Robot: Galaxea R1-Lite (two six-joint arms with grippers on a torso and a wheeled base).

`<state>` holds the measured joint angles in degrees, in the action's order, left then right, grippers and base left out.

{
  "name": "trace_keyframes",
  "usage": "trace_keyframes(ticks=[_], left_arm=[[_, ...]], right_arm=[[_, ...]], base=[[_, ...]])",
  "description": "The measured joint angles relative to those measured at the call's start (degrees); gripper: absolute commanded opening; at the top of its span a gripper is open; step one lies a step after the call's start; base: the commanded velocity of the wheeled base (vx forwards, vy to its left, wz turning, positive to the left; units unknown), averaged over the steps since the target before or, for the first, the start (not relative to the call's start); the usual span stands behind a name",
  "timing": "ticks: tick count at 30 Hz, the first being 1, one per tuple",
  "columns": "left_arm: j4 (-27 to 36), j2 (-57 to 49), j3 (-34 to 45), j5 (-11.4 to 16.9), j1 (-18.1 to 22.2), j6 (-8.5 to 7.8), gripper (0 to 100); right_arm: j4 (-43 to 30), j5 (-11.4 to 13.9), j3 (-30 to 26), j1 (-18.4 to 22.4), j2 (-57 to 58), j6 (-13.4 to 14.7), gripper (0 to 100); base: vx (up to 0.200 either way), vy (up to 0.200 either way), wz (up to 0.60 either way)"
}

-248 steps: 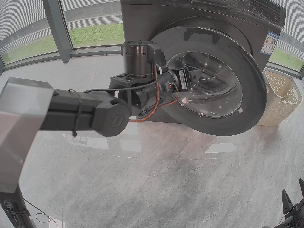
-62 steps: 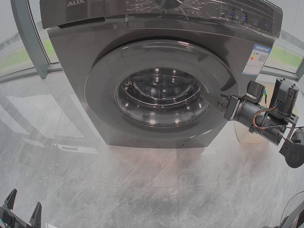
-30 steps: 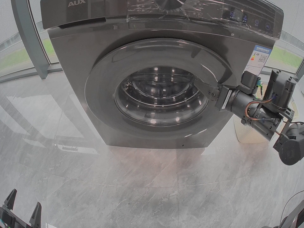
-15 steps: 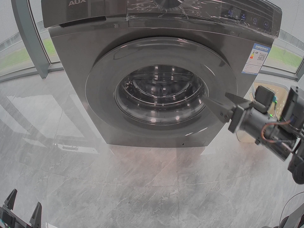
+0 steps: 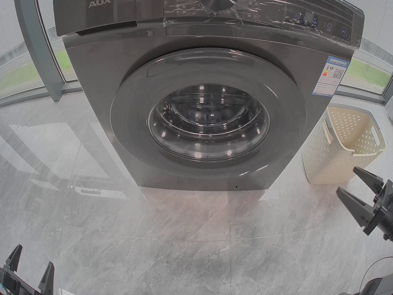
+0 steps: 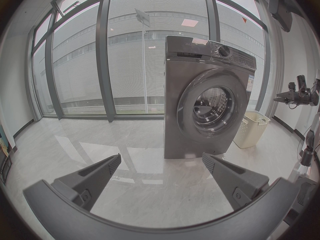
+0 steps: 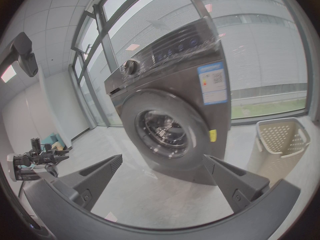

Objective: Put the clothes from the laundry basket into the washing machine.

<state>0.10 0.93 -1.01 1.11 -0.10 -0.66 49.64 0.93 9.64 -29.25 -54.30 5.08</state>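
The grey washing machine (image 5: 204, 103) stands in front of me with its round glass door (image 5: 208, 121) shut. The cream perforated laundry basket (image 5: 344, 144) sits on the floor at the machine's right side, and its inner walls show bare. My right gripper (image 5: 346, 180) hangs open just in front of the basket, holding nothing. My left gripper (image 5: 32, 255) is low at the near left, far from the machine, and is open and empty. The left wrist view has the left gripper (image 6: 160, 156), the machine (image 6: 206, 107) and the basket (image 6: 251, 129). The right wrist view has the right gripper (image 7: 162, 157), the machine (image 7: 170, 117) and the basket (image 7: 281, 144).
Glossy grey tile floor (image 5: 184, 234) spreads wide in front of the machine. Tall windows with grey frames (image 5: 35, 41) run behind and beside it. The basket stands between the machine and the window sill (image 5: 360, 95).
The right gripper drew back from the door's right rim, down and to the right, uncovering the basket. Much earlier the door stood open with the left arm at it; now it is shut.
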Motion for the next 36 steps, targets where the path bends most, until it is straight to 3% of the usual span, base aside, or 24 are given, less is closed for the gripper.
trace_keyframes(ticks=[9,14,21,30,36], left_arm=[[0.0,0.0,0.0,0.0,0.0,-0.02,100],[0.0,0.0,0.0,0.0,0.0,0.0,100],[0.0,0.0,0.0,0.0,0.0,-0.02,100],[0.0,0.0,0.0,0.0,-0.1,-0.05,100],[0.0,0.0,0.0,0.0,0.0,-0.05,100]], right_arm=[[-12.1,0.0,-2.2,14.7,16.5,-1.8,100],[-17.9,0.2,-3.1,20.0,26.1,-2.2,100],[-24.3,0.5,-6.6,23.8,36.8,-3.1,100],[-41.1,2.5,-8.5,28.1,49.5,-3.4,100],[-46.6,-1.5,-8.6,29.4,52.4,-3.0,100]], base=[[0.0,0.0,0.0],[0.0,0.0,0.0],[0.0,0.0,0.0],[0.0,0.0,0.0],[0.0,0.0,0.0]])
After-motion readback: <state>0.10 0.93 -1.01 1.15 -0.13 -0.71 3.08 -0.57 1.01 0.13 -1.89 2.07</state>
